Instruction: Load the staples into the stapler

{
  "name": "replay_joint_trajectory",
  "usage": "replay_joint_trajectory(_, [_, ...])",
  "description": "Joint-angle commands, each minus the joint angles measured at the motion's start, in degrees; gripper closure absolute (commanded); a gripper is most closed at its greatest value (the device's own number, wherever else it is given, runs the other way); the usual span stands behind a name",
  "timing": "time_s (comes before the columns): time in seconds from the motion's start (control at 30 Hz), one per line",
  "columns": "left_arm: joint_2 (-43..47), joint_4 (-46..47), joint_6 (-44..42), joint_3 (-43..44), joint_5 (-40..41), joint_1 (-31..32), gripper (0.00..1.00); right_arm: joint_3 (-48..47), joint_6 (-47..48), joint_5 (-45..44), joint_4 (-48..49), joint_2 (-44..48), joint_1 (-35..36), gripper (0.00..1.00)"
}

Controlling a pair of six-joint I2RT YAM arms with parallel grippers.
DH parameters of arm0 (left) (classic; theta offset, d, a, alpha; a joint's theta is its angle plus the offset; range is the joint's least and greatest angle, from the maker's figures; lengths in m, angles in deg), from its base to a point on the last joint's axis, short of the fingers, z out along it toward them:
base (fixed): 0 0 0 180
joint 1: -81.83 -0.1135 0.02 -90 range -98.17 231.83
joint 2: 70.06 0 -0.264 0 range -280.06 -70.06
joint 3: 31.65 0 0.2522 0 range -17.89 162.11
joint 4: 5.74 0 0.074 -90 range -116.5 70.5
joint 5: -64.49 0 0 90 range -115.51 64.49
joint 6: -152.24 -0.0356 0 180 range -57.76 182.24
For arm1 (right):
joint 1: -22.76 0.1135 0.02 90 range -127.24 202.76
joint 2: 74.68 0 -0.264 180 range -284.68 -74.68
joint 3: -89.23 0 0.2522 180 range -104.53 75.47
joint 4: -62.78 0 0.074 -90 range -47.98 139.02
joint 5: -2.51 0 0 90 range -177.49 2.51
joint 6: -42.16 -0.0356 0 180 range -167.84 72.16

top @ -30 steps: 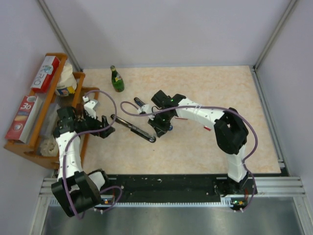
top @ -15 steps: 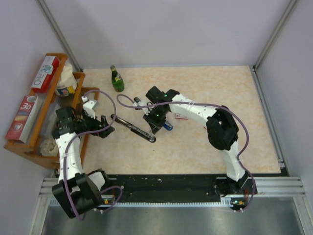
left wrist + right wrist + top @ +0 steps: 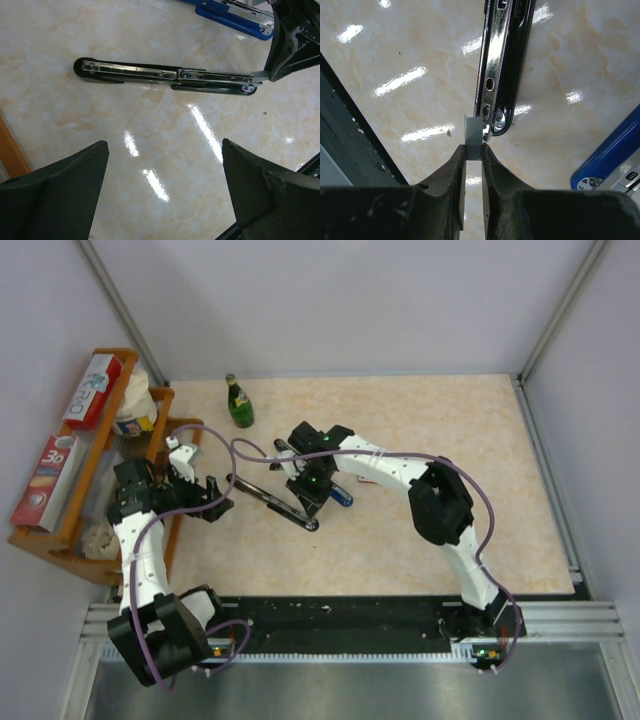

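The right gripper pinches a strip of staples just at the rail end of the opened black stapler. A blue stapler lies near. The left gripper is spread wide over free table.

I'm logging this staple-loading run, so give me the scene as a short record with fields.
right gripper: shut on staples
staples: short strip, beside the black stapler rail end
black stapler: opened flat on the table
left gripper: open, empty, above the table near the black stapler
blue stapler: lying beside the black one
bottle: upright, far side
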Motion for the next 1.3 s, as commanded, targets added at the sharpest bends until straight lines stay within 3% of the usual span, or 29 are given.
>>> replay_joint_trajectory(0.0, [1.4,1.8,-0.1,-0.6,-0.8,-0.5,0.01,-1.5,-0.5,1.2,-1.3,-0.4,1.0,0.91])
replay_joint_trajectory(1.27, [2.0,2.3,-0.4,-1.3,-1.1,-0.8,0.01,-4.3,-0.8,-4.6,-1.3,-2.6,1.0,0.92])
